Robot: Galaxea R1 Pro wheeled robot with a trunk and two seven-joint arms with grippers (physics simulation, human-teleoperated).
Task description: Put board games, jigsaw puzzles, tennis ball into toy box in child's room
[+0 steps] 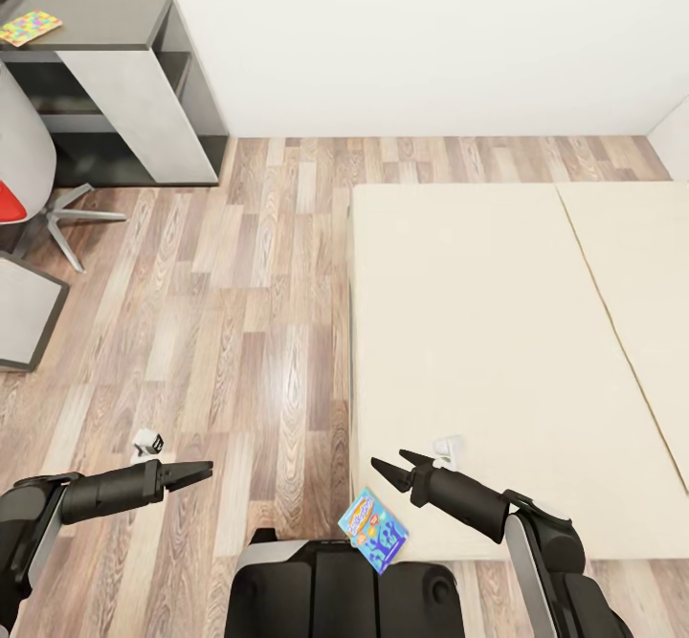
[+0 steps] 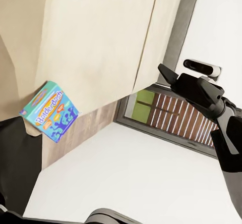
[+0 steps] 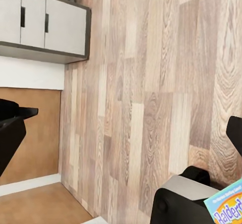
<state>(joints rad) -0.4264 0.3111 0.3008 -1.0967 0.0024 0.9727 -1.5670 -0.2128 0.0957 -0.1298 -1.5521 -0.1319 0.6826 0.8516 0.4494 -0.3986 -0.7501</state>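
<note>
A light blue board game (image 1: 373,529) with an orange logo sits tilted at the bed's (image 1: 498,351) near left corner, just ahead of my base; it is also the board game (image 2: 50,111) in the left wrist view. My right gripper (image 1: 390,461) hovers open a little above and beyond it, holding nothing. My left gripper (image 1: 196,473) hangs over the wood floor left of the box, pointing toward it; its fingers overlap as one wedge. A multicoloured jigsaw puzzle (image 1: 31,28) lies on the dark table (image 1: 105,7) at far left. Toy box and tennis ball are out of view.
A chair with a red seat (image 1: 8,203) and a grey star base (image 1: 72,222) stands by the table. A grey panel (image 1: 24,313) juts in at the left edge. Wood floor (image 1: 258,313) runs between table and bed, up to the white wall (image 1: 431,35).
</note>
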